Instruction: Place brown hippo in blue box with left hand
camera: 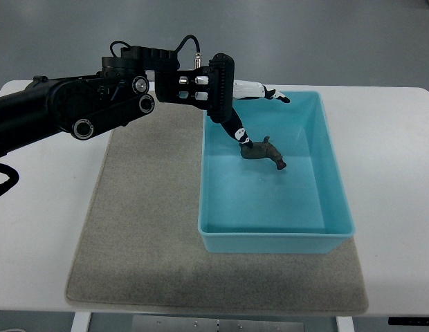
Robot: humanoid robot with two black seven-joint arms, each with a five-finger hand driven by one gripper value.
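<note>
- grey mat [145, 235] reaches the near edge of the white desk [394, 173]; its near strip is bare.
- blue box [275, 235] sits on the mat's right half, long side running from near edge toward far edge.
- brown hippo [264, 151] is inside the box, toward its far left part, low over or on the floor; cannot tell which.
- left hand [252, 114] comes in from the desk's left over the box's far left corner. one finger [241, 133] points down and touches the hippo's back end; another stretches toward the far wall. fingers look spread, so the grip reads as loose or let go, not clamped.
- judgement: placing is almost done. to finish well, spread the fingers fully, then lift straight up, clear of the left wall so the box does not get dragged.
- right hand not in view.
- surroundings: plain grey floor beyond the far edge.
</note>
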